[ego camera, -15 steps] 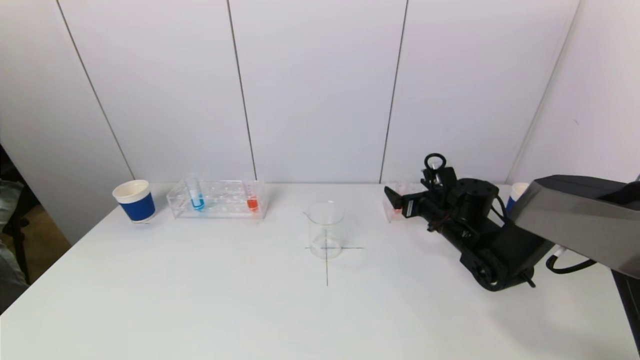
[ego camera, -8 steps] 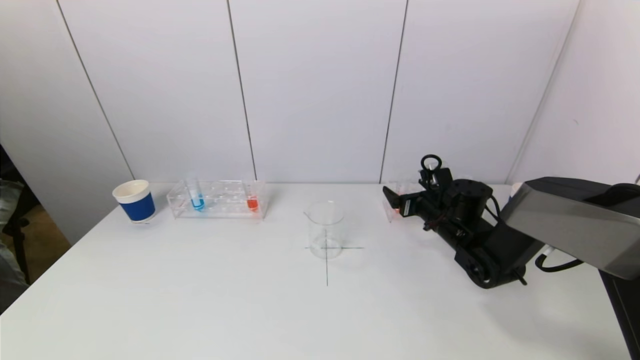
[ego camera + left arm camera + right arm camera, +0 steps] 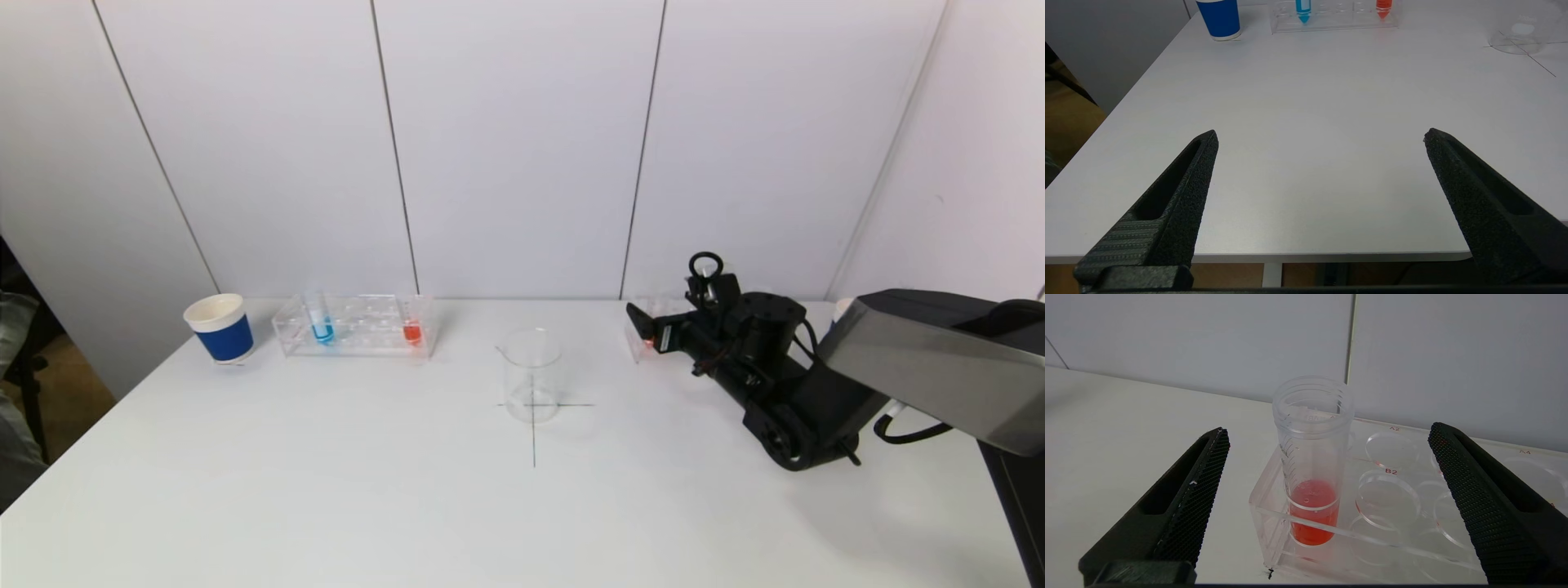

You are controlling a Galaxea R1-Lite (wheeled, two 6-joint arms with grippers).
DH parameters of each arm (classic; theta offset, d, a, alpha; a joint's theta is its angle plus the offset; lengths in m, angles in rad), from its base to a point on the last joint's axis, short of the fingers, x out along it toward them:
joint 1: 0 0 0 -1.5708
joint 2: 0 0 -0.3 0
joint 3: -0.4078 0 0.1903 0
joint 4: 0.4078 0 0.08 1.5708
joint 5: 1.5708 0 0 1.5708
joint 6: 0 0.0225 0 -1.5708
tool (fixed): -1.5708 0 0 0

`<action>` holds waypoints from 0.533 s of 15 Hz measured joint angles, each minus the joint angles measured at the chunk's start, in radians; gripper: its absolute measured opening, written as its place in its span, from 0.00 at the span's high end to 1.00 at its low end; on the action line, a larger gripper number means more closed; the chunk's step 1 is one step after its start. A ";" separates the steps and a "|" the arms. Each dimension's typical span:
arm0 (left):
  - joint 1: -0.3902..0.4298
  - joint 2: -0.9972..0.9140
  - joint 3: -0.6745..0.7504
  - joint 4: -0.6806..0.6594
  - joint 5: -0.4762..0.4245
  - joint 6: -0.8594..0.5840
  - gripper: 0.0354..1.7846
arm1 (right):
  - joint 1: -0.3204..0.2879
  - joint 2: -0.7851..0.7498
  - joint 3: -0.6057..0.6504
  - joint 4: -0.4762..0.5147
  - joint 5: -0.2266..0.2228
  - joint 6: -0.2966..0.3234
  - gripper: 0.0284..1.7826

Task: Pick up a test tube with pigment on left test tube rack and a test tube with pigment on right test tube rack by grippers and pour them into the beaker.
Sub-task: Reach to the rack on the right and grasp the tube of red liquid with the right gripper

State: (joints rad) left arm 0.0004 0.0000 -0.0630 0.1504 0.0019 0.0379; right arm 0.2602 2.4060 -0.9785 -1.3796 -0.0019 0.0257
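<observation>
Red-pigment test tube (image 3: 1311, 465) stood upright in my right rack's (image 3: 1372, 535) corner, dead ahead between the right gripper's (image 3: 1327, 437) wide-apart jaws, ungrasped.

Bright, even light; soft shadows on the table (image 3: 326, 490); sharp focus.

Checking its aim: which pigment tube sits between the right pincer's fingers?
The red-pigment tube in the right rack's corner; the other tubes stand in the left rack.
</observation>
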 joint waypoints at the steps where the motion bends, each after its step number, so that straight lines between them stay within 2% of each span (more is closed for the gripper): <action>1: 0.000 0.000 0.000 0.000 0.000 0.000 0.01 | 0.000 0.000 0.000 -0.003 -0.005 0.000 0.01; 8: 0.000 0.000 0.000 0.000 0.000 0.000 0.01 | 0.002 0.002 -0.003 -0.005 -0.011 -0.002 0.01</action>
State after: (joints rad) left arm 0.0000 0.0000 -0.0630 0.1509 0.0019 0.0383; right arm 0.2621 2.4077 -0.9813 -1.3849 -0.0134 0.0238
